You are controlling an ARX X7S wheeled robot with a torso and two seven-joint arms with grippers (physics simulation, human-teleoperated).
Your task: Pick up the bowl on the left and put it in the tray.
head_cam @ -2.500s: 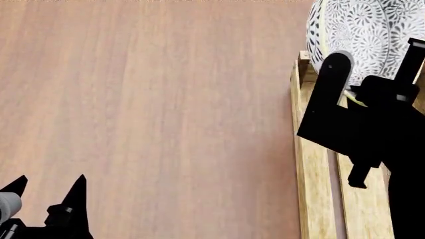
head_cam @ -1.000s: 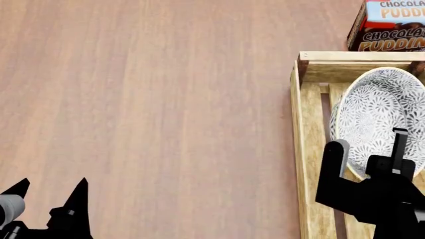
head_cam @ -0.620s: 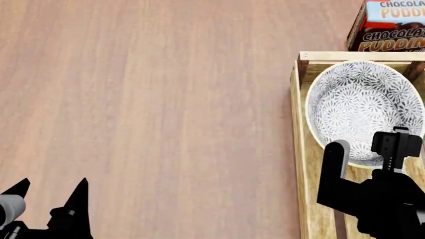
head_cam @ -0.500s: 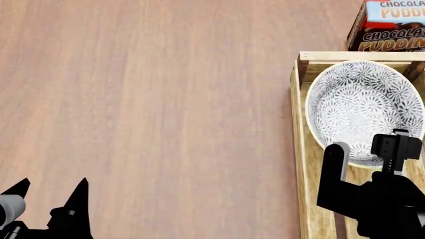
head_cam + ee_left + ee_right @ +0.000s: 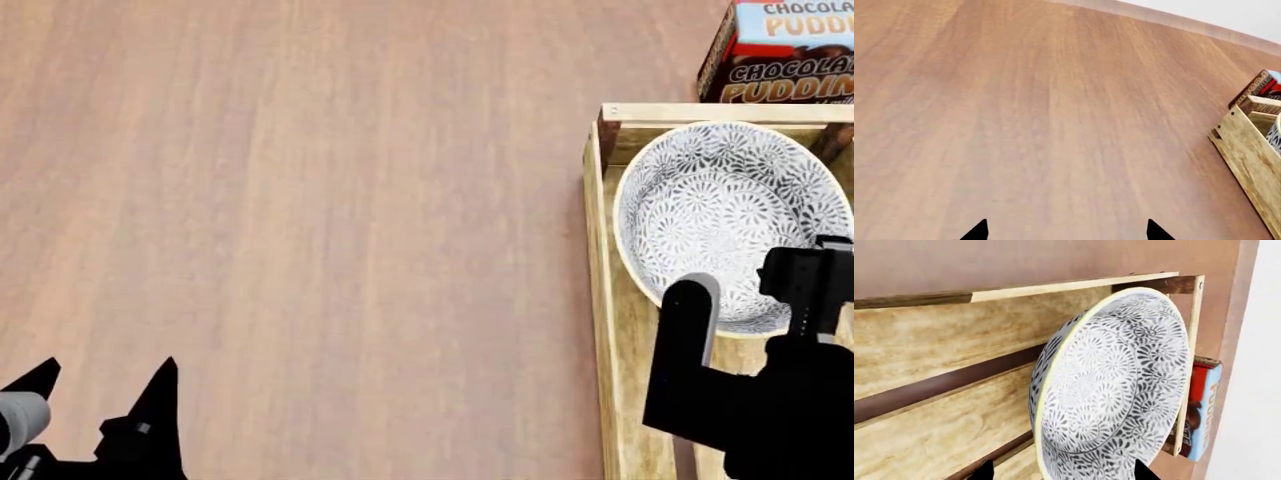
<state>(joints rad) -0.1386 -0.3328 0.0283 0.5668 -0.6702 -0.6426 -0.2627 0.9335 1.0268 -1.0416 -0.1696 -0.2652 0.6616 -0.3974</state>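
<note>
- The bowl (image 5: 727, 225) is seen in the head view lying inside the tray (image 5: 607, 300), at the tray's far end, with its patterned inside turned upward.
- In the right wrist view the bowl (image 5: 1114, 390) is shown resting on the tray's slatted bottom (image 5: 941, 370), close to the end wall and a darker corner post.
- The right hand (image 5: 747, 295) is seen just over the near rim of the bowl, with its two fingers spread apart on either side of that rim; nothing is gripped between them.
- Whether the fingers touch the rim cannot be told.
- The left hand (image 5: 94, 390) is held low over the bare worktop (image 5: 294, 200), well apart from the tray, with its two dark pointed fingertips parted and nothing held between them.
- In the left wrist view the parted fingertips (image 5: 977, 231) are seen over the worktop, and one corner of the tray (image 5: 1247, 150) is shown at the edge.
- A chocolate pudding box (image 5: 787, 50) stands on the worktop just beyond the tray's far end.
</note>
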